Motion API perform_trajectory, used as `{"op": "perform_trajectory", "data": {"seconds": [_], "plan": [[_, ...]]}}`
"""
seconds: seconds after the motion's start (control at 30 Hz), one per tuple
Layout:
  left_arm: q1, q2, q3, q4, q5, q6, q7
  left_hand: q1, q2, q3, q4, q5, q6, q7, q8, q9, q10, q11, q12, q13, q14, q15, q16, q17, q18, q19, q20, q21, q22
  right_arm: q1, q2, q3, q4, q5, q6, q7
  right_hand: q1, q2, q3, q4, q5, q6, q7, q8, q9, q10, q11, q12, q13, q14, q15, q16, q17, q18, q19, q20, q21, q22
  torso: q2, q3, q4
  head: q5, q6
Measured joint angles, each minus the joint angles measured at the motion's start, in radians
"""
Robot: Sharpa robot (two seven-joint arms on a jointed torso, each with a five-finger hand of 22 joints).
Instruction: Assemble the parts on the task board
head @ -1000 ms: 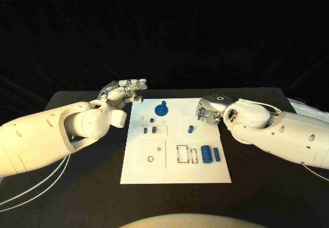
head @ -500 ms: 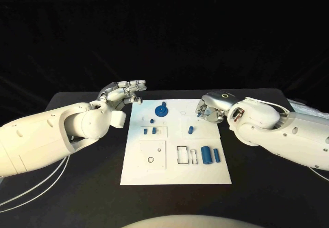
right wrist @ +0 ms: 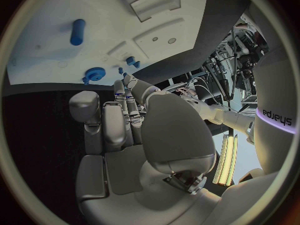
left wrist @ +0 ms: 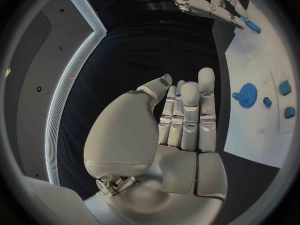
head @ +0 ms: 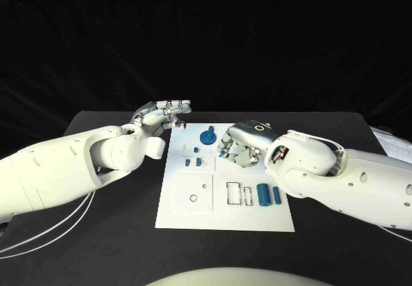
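Observation:
The white task board (head: 225, 214) lies mid-table. On it are a blue gear (head: 208, 136) (left wrist: 248, 92) (right wrist: 95, 75), four small blue pieces (head: 187, 162) (head: 198, 161) and two blue cylinders (head: 262, 194) (head: 276, 195). My right hand (head: 240, 146) (left wrist: 203, 2) (right wrist: 125, 125) hovers over the board's far half, fingers loosely bent, a small blue peg held between them. My left hand (head: 161, 114) (left wrist: 181, 120) is raised off the board's far left corner, fingers straight and empty.
The board has a square recess with a hole (head: 193, 193) and narrow slots (head: 234, 193) in its near half. White cables (head: 52, 235) trail over the black table (head: 103, 179) on the left. A white object (head: 390, 140) lies at the right edge.
My right hand has moved left from the board's right edge to over its far half, with the blue peg in its fingertips. The left hand has stayed put. The camera has shifted a little.

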Motion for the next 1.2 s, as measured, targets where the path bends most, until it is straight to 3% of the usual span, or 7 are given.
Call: {"op": "perform_trajectory", "data": {"seconds": [0.23,0.57,1.2], "plan": [[0.000,0.003,0.000,0.007,0.000,0.000,-0.002,0.000,0.000,0.000,0.000,0.000,0.000,0.000,0.000,0.000,0.000,0.000,0.000,0.000,0.000,0.000,0.000,0.000,0.000,0.000,0.000,0.000,0.000,-0.036,0.051,-0.008,0.001,-0.004,0.014,0.004,0.000,0.000,0.002,0.002,0.001,-0.001,0.001,0.004,0.000,0.000,0.000,-0.001,0.000,0.000,0.000,0.000,-0.001,0.000,0.000,0.000,0.000,-0.003,0.001,-0.0012,-0.0007,0.016,-0.007],[-0.001,0.003,0.000,0.015,0.000,0.000,-0.003,0.000,0.000,0.000,0.000,0.000,0.000,0.000,0.000,0.000,0.000,0.000,0.000,0.000,0.000,0.000,0.000,0.000,0.000,0.000,0.000,0.000,0.000,-0.083,0.108,-0.018,-0.044,-0.009,0.047,0.018,0.000,0.000,0.002,0.001,0.003,-0.001,0.001,0.003,0.000,0.000,0.000,-0.004,-0.001,0.000,0.000,0.000,-0.002,0.000,0.000,0.000,0.000,-0.007,0.001,-0.0012,-0.0003,0.029,-0.016],[-0.001,0.004,0.000,0.018,0.000,0.001,-0.006,0.000,0.000,-0.003,-0.003,0.000,0.000,0.000,0.000,0.000,0.000,0.000,0.000,0.000,0.000,0.000,0.000,-0.002,0.000,0.000,0.000,-0.006,-0.001,-0.103,0.141,-0.023,-0.092,-0.026,0.098,0.029,-0.004,-0.004,0.001,0.001,0.002,-0.001,0.000,-0.001,0.000,0.000,0.000,-0.004,-0.002,0.000,0.000,0.000,-0.003,0.000,0.000,0.000,0.000,-0.009,0.000,0.0004,-0.0009,0.039,-0.024]]}}
